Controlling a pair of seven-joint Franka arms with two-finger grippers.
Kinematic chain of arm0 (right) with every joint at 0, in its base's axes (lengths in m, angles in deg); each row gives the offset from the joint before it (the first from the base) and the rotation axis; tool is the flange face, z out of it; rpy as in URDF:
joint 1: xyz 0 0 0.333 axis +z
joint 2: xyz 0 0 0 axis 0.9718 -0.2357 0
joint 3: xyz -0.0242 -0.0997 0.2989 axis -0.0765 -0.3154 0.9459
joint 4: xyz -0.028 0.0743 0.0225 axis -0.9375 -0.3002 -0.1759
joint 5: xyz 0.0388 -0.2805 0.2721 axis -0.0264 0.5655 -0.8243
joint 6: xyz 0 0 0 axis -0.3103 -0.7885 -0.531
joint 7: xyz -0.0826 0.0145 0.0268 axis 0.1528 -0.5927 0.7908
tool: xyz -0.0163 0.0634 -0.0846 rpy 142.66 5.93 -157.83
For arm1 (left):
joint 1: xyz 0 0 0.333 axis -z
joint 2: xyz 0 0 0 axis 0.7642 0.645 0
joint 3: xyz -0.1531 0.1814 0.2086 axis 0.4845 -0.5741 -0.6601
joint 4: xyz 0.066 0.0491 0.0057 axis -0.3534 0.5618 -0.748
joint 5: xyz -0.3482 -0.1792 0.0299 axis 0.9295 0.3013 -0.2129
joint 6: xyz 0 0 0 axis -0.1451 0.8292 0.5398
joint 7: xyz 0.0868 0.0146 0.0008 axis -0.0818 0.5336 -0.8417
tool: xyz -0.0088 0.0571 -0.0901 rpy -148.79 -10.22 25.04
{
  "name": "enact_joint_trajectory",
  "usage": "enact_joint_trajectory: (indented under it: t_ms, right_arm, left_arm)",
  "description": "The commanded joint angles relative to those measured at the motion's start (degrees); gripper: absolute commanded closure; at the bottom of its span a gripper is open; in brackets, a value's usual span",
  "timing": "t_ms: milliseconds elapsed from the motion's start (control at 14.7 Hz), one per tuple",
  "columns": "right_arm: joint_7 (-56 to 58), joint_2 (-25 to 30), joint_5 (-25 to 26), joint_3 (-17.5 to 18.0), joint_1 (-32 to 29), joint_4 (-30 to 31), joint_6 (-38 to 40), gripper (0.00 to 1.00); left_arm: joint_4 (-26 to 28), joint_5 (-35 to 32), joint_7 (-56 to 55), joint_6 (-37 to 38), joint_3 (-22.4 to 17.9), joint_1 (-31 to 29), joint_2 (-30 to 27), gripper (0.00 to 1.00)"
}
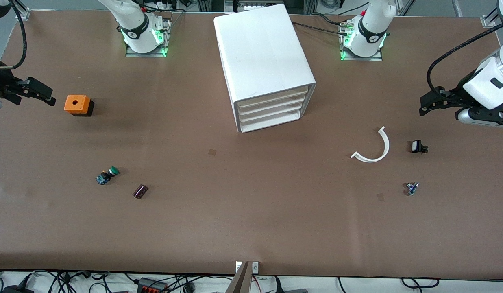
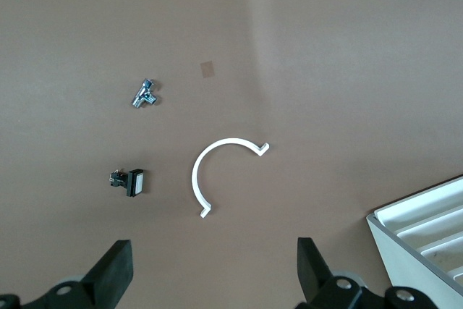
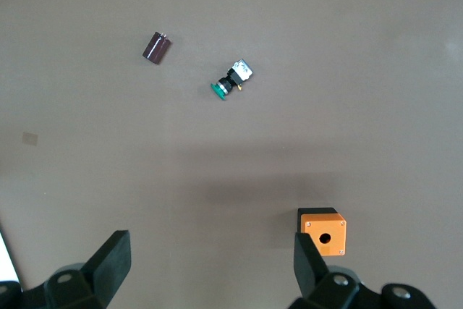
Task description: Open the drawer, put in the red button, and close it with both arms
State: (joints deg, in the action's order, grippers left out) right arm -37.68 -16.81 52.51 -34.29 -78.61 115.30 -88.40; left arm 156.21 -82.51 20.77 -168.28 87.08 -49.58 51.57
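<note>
Front view: the drawer cabinet point(image 1: 264, 61) stands between the arm bases, long axis running toward the camera, its shut drawer fronts facing it. It is well apart from both grippers.

Left wrist view: the left gripper point(image 2: 213, 258) is released, over the counter point(image 2: 347, 48).

Right wrist view: the right gripper point(image 3: 210, 251) is released beside an orange box point(image 3: 323, 231). Where the red button lies cannot be told.

Below my left gripper: white curved strip point(image 2: 210, 173), black-and-white switch point(image 2: 130, 181) beside it, small metal fitting point(image 2: 145, 94) near. Below my right gripper: orange box point(image 3: 323, 231), green-capped button point(image 3: 231, 79), dark cylinder point(image 3: 156, 48).
</note>
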Motion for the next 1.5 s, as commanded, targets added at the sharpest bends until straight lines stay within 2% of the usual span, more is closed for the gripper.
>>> enact_joint_trajectory:
  t_ms: [0, 1432]
  right_arm:
    - [0.7, 0.3, 0.8, 0.1, -0.5, 0.1, 1.6, 0.0]
    - [0.6, -0.6, 0.8, 0.0, -0.6, 0.2, -0.3, 0.0]
  left_arm:
    - [-1.9, -1.1, 0.9, 1.5, -0.4, 0.6, 0.6, 0.0]
    - [-2.0, -1.1, 0.8, 1.9, -0.2, 0.8, 0.6, 0.0]
